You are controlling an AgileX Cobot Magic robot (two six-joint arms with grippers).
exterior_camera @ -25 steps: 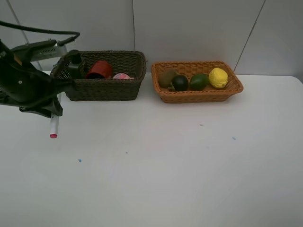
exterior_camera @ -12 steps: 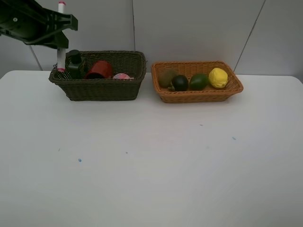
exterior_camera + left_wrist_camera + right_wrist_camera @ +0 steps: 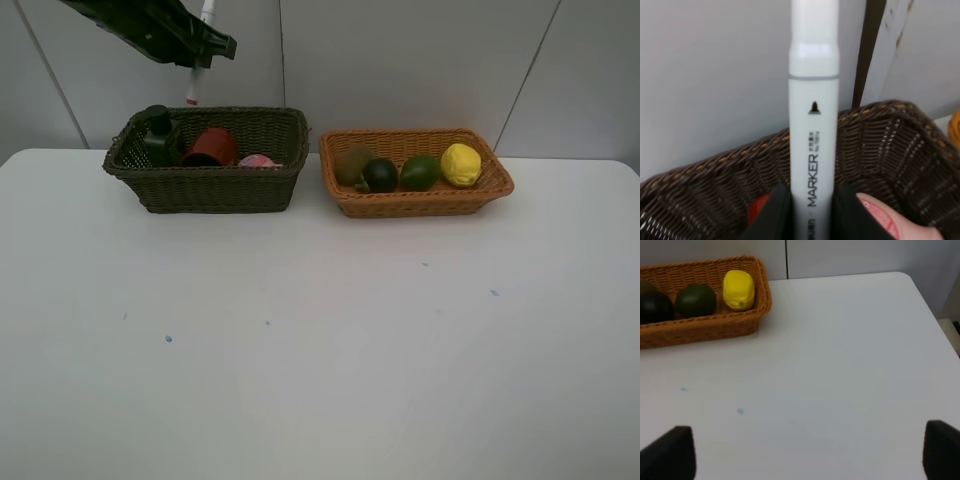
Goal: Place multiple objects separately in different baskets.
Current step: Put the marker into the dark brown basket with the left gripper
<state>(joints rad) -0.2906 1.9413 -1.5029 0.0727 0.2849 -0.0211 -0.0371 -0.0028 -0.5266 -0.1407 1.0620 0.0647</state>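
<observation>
White marker [image 3: 813,125]: clamped upright in left gripper [image 3: 196,45], above dark basket [image 3: 215,188] (rear side).
Right gripper [image 3: 805,452]: jaws wide apart, empty, over worktop [image 3: 840,365] beside orange basket [image 3: 715,325].

white marker [image 3: 813,150] barrel — "MARKER", small bell-shaped symbol above
</observation>
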